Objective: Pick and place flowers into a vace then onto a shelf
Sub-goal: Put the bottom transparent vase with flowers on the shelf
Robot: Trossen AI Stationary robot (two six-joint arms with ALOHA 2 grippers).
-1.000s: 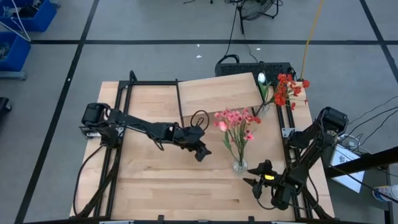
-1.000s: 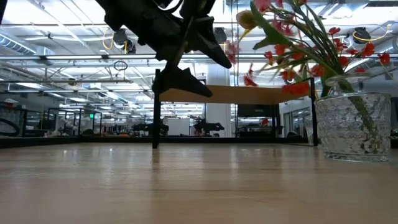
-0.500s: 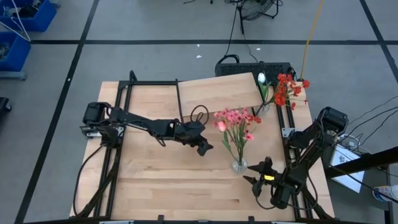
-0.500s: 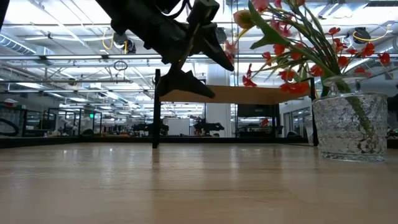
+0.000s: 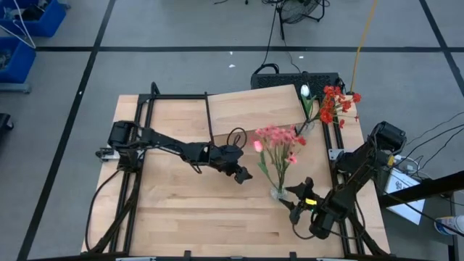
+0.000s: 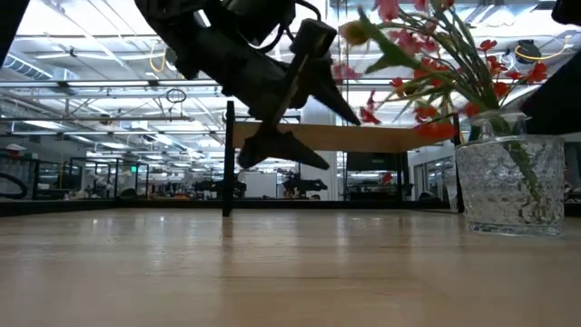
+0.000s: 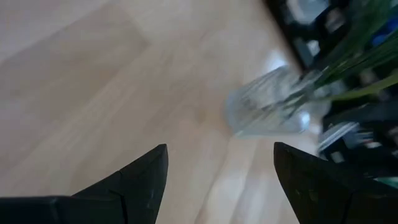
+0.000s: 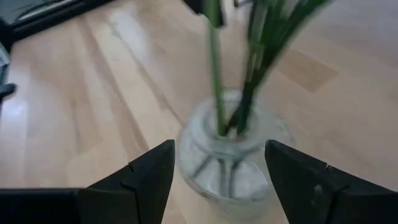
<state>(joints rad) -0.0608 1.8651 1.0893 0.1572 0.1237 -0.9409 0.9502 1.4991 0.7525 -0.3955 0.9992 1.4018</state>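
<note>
Both grippers closing on vase (image 5: 278,193) of pink flowers (image 5: 275,138).
Right gripper (image 5: 298,197) at vase's 4 o'clock, fingers apart around it, not yet touching. Left gripper (image 5: 244,175) at 10 o'clock, fingers spread, above worktop (image 5: 181,210). Shelf (image 5: 254,109) at 12 o'clock, beside second vase with red flowers (image 5: 335,103).

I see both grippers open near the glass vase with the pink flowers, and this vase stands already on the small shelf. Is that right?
One point is wrong. The glass vase with the pink flowers stands on the tabletop, not on the shelf; the high view shows this. The rest holds: the left gripper and the right gripper are both open beside it.
</note>
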